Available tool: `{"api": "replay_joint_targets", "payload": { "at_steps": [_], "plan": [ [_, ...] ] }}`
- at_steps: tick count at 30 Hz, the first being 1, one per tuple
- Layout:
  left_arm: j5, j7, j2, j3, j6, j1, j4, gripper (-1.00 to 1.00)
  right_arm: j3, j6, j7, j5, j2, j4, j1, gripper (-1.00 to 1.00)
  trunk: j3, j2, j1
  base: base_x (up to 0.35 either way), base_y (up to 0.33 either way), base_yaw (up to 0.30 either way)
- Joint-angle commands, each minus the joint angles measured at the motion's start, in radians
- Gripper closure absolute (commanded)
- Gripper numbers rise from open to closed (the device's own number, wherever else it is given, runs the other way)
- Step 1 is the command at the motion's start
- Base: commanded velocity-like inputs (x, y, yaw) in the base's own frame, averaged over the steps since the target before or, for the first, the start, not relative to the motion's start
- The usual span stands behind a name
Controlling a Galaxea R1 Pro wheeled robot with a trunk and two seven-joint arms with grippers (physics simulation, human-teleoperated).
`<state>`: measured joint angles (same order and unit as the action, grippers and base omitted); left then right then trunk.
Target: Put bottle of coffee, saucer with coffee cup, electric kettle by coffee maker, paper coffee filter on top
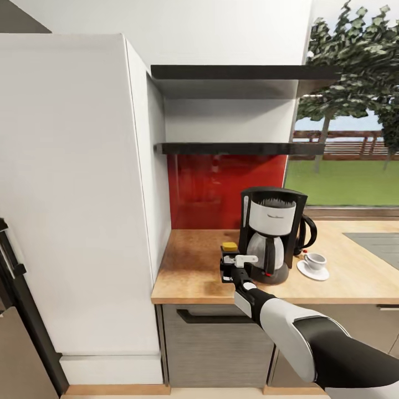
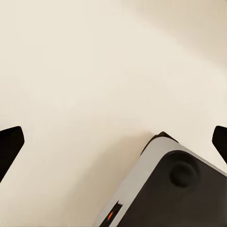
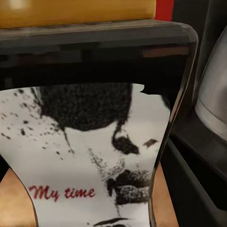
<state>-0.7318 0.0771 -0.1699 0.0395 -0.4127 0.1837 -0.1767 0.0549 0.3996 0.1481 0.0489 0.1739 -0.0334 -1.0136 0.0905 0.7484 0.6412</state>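
The right tool [image 1: 228,265] is closed around the small dark bottle of coffee [image 1: 229,248] with the yellow cap and white label with red writing. The bottle stands low over the long tan wood bench [image 1: 188,266], just to the left of the tall black and white coffee maker [image 1: 271,233]; whether it touches the bench I cannot tell. In the right wrist view the bottle's label [image 3: 90,161] is very close, with the silvery jug [image 3: 215,94] of the coffee maker beside it.

On the far side of the coffee maker sits the small white cup [image 1: 315,260] on the round white saucer [image 1: 313,271]. A black handle [image 1: 308,233] peeks out behind the machine.

Above, the two thin black shelves [image 1: 238,148] hang on the wall over the red back panel [image 1: 221,188].

The left tool's dark fingers [image 2: 10,144] stand wide apart, holding nothing, over a pale floor [image 2: 85,85] and a grey and black robot part [image 2: 175,189].
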Motion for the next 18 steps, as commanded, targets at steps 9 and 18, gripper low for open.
{"api": "replay_joint_targets", "payload": {
  "at_steps": [9, 18],
  "plan": [
    [-0.011, 0.005, 0.000, 0.003, -0.001, 0.000, -0.001, -1.00, 0.006, 0.005, 0.004, 0.005, 0.001, -0.003, 0.000, 1.00, 0.030, 0.065, 0.035, 0.000, 0.000, 0.000],
    [-0.011, 0.005, 0.000, 0.003, -0.001, 0.000, -0.001, -1.00, 0.007, 0.002, 0.004, 0.004, 0.001, -0.003, 0.000, 1.00, 0.058, 0.128, 0.069, 0.000, 0.000, 0.000]
  ]
}}
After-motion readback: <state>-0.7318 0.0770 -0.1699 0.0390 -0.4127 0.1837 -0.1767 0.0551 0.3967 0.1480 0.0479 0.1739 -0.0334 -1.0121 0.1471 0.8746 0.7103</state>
